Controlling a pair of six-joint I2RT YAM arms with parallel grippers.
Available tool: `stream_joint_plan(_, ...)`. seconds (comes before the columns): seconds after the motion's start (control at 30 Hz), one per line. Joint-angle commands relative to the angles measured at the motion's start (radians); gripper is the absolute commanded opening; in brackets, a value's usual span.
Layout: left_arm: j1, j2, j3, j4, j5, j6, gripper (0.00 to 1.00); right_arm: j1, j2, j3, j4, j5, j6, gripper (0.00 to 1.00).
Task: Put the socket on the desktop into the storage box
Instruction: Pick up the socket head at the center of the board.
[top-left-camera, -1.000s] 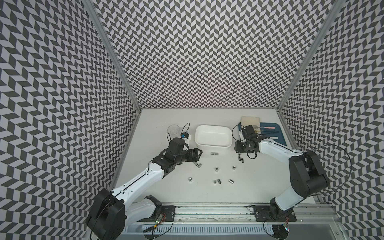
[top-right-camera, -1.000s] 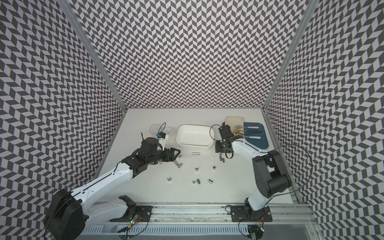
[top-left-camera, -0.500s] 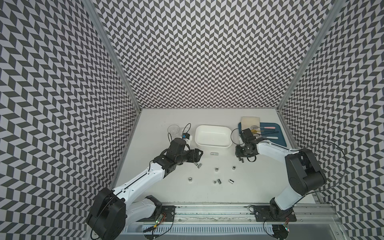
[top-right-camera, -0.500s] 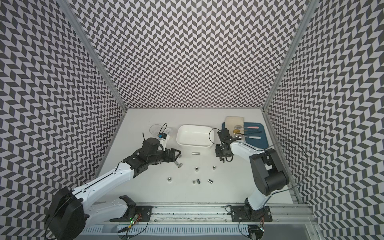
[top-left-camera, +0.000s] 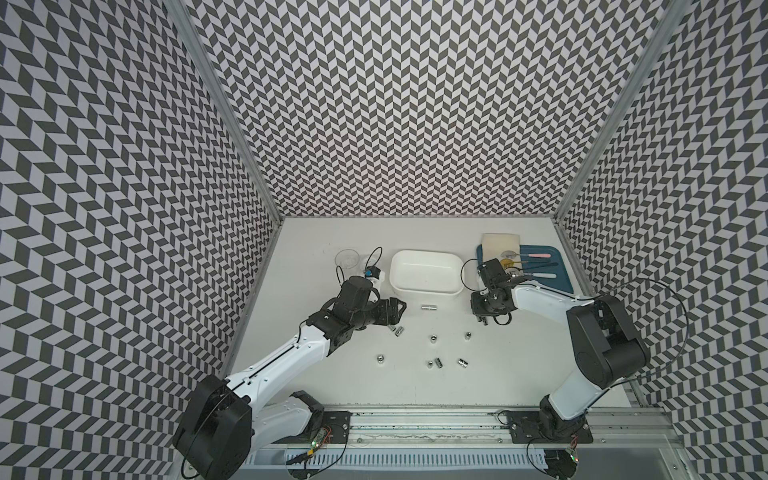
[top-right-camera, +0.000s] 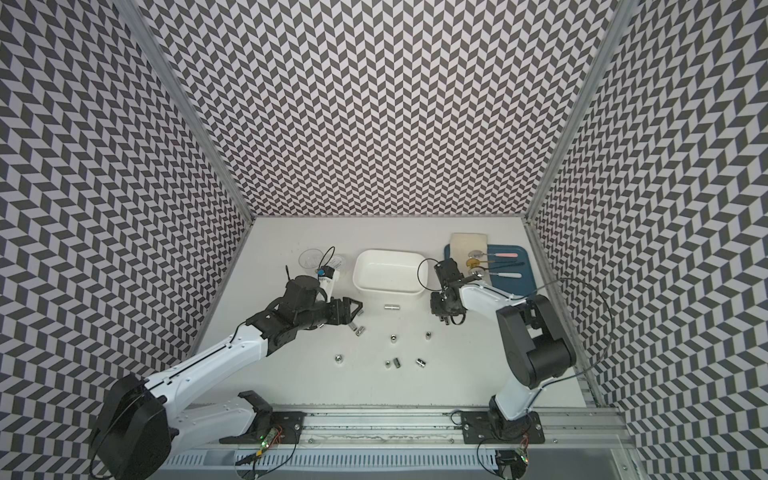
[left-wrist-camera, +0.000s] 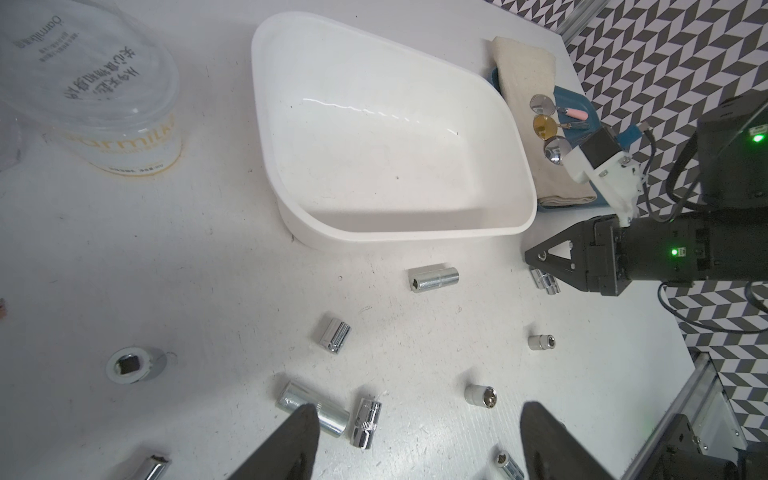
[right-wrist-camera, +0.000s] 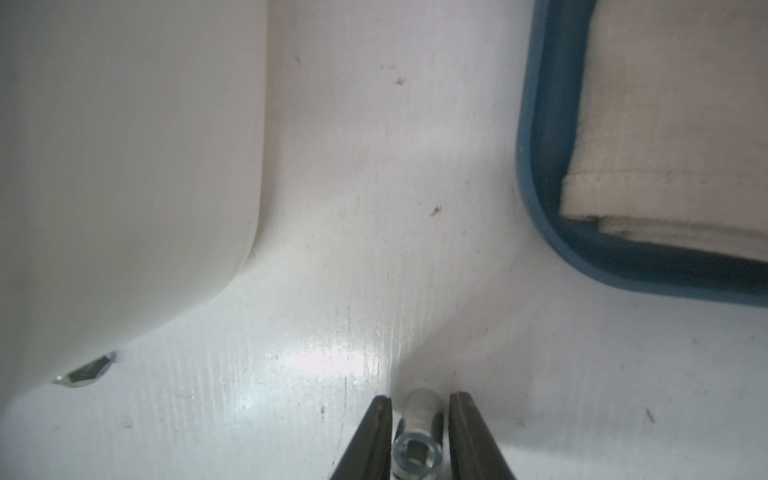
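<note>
Several chrome sockets lie loose on the desktop (top-left-camera: 332, 374) in front of the white storage box (top-left-camera: 426, 253), which looks empty. My right gripper (right-wrist-camera: 419, 401) is down at the desk just right of the box's front corner. Its fingers are closing on a small socket (right-wrist-camera: 417, 449) that lies between them, also seen from the left wrist view as the socket (left-wrist-camera: 545, 282). My left gripper (left-wrist-camera: 417, 409) hovers open, holding nothing, over two sockets (top-left-camera: 397, 330) left of the box front. A long socket (top-left-camera: 430, 308) lies between the two grippers.
A blue tray (top-left-camera: 557, 274) with a folded cloth (top-left-camera: 500, 243) and small tools sits at the back right, close behind my right wrist. A clear cup (top-left-camera: 347, 258) stands left of the box. Chevron walls close in three sides.
My right gripper has shifted slightly toward the front onto the small socket and its jaws have narrowed around it. The left arm has not moved.
</note>
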Motion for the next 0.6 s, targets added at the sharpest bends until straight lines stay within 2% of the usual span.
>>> stream_joint_plan(0.0,-0.007,0.004,-0.008,0.002,-0.005,0.003,0.79,0.010,0.000,-0.007,0.034,-0.002,0.006,0.25)
stream_joint_plan(0.57,-0.014,-0.007,-0.010,-0.012,-0.034,-0.001,0.79,0.009,-0.114,0.038,-0.012,0.004,0.013,0.21)
